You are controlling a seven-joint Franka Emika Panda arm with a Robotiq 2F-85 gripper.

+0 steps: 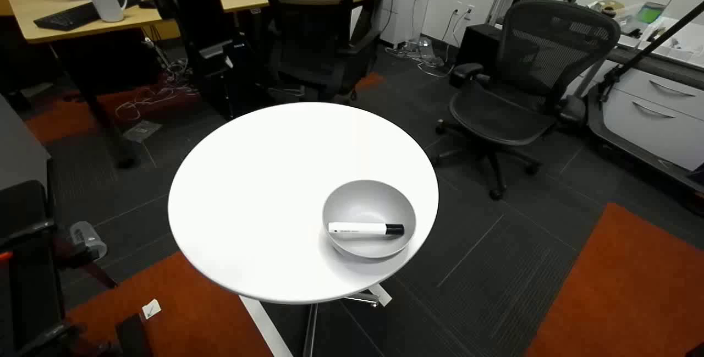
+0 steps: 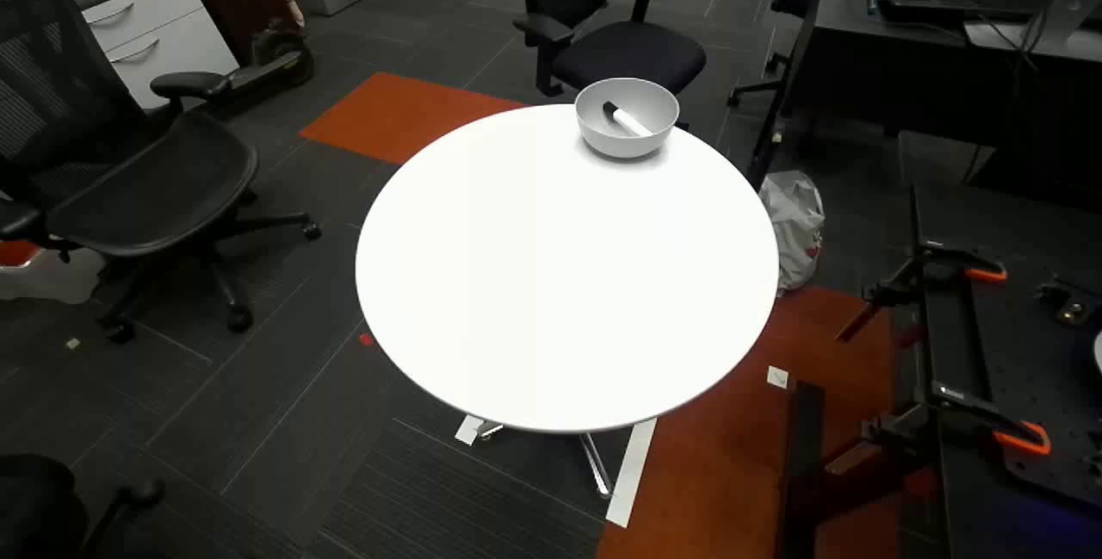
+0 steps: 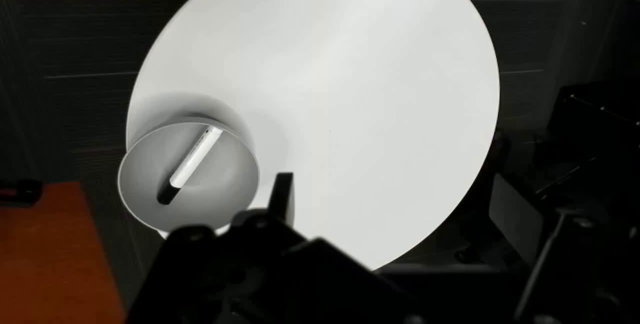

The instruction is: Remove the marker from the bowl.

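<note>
The marker (image 1: 357, 229) is white with a black cap and lies inside the grey bowl (image 1: 363, 196) in both exterior views. It leans against the inner wall. The bowl (image 2: 613, 145) stands near the edge of the white round table (image 2: 560, 283), and the marker (image 2: 632, 122) shows over its rim. In the wrist view my gripper (image 3: 392, 189) is open with wide-spread fingers and nothing between them. The bowl (image 3: 225, 179) lies left of the left finger in that view, with the marker (image 3: 195, 158) slanting across it. I cannot clearly make out the gripper in either exterior view.
A tall dark shape (image 1: 192, 27) stands beyond the table's far left edge; I cannot tell what it is. Black office chairs (image 1: 528, 71) stand around the table. A black bench with orange-tipped clamps (image 2: 1020, 438) stands to the right in an exterior view.
</note>
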